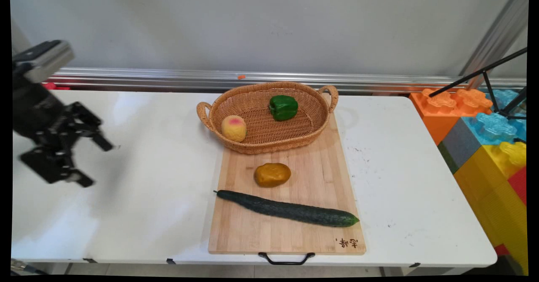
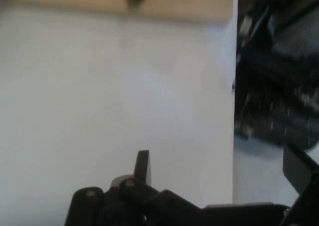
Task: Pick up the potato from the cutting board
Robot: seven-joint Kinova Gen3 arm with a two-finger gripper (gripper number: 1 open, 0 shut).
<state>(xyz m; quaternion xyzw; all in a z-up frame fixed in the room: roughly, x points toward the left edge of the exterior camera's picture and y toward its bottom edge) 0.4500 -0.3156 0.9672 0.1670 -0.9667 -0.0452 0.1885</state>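
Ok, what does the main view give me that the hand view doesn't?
Main view only: the wicker basket holding a green pepper and a peach, and a potato beside the whole cucumber. Hand view only: dark clutter past the table's edge. Both: the open gripper over bare table, the cutting board and the cucumber's tip.

The room is bright and evenly lit; soft glare whitens the table at its far left. My gripper smears with motion blur and casts a faint shadow beneath. My hand view is soft throughout, the board hazy.
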